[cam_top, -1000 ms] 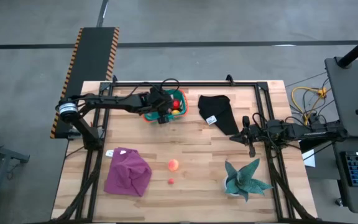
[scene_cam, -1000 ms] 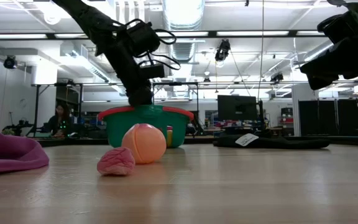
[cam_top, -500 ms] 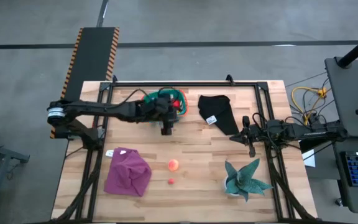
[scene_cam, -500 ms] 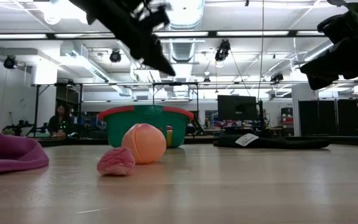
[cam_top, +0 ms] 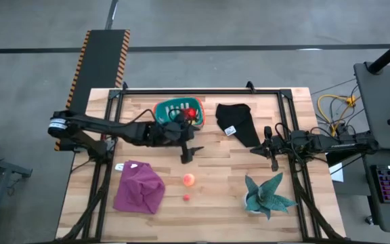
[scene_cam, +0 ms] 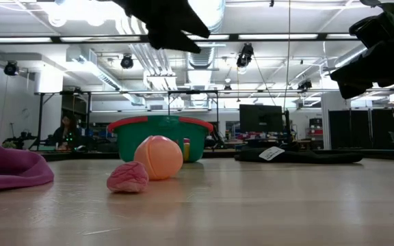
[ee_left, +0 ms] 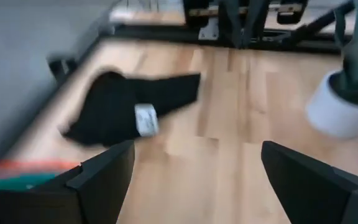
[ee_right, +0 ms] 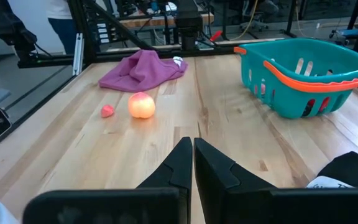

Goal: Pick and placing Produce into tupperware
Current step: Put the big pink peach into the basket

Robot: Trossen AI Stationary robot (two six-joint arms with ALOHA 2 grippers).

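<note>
Left gripper (cam_top: 188, 154) hovers mid-table, jaws spread wide, empty. Peach (cam_top: 189, 179) lies just beyond it toward front edge, small pink piece (cam_top: 187, 198) nearer that edge; both round, no long axis. Left arm nearer. Teal tupperware (cam_top: 168, 107) at back edge, red piece inside. Right gripper (cam_top: 274, 163) parked near right edge, clenched. Versus earlier frame: left gripper has left tupperware, opened.

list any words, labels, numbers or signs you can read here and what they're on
No text can be read in any view.
The white tag on the black cloth: any print is too small and blurred to read.
The yellow-and-black hazard stripes on the dark panel beside the table: a marking only, no words.
Nothing shows on the basket, the purple cloth or the plant pot.
</note>
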